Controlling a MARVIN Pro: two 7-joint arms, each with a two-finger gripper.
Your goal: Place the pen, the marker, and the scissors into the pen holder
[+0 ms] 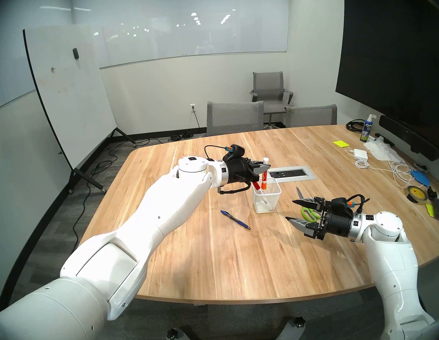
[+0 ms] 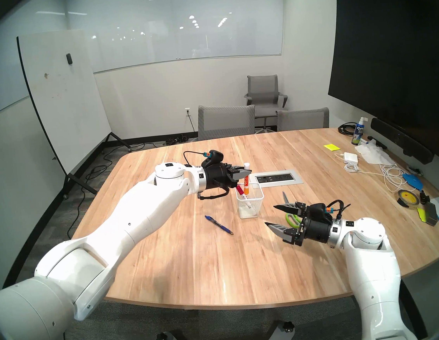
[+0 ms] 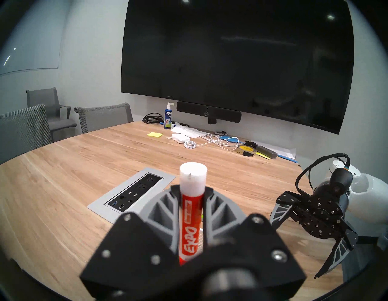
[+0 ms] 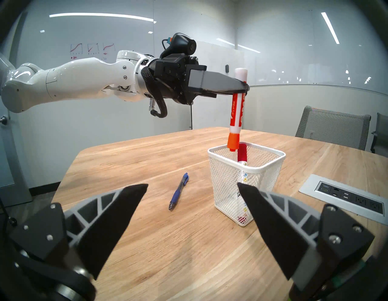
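The marker [image 4: 237,109] is gripped upright in the left pincer [image 4: 244,87], its orange cap pointing down, just above the holder [image 4: 225,182] rim. The right pincer [image 1: 293,210] is spread wide and empty; the scissors [image 1: 309,214] lie just behind it, the pen [image 1: 235,219] flat on the desk [image 1: 222,260] to its left.

Both our arms out over the table, left one busy.

Our left gripper [image 4: 244,87] points sideways, roughly level, fingers pinched tight on an orange-capped marker [image 4: 236,113]; our right gripper [image 1: 294,210] sits low, jaws spread wide, holding nothing.
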